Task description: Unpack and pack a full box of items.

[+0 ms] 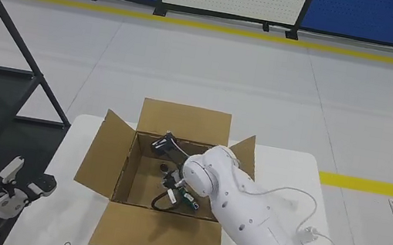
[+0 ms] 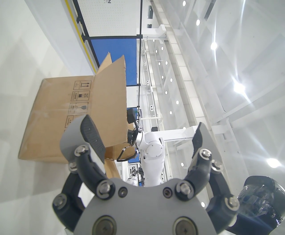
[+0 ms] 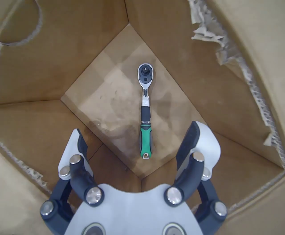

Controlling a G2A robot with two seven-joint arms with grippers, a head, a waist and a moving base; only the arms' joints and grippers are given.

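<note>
Right wrist view: the right claw (image 3: pixel 136 130) was held open and empty above the ratchet wrench (image 3: pixel 144 104), which lay flat on the floor of the cardboard box (image 3: pixel 44 73), presumably to be lifted out. The left claw (image 2: pixel 144 124) was parked open, well left of the box, seemingly kept clear.

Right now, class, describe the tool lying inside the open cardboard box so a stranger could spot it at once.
Find the open brown cardboard box on the white table. On its floor, beneath the open right gripper, lies a ratchet wrench: shiny round metal head, black neck, green grip against brown card.
</note>
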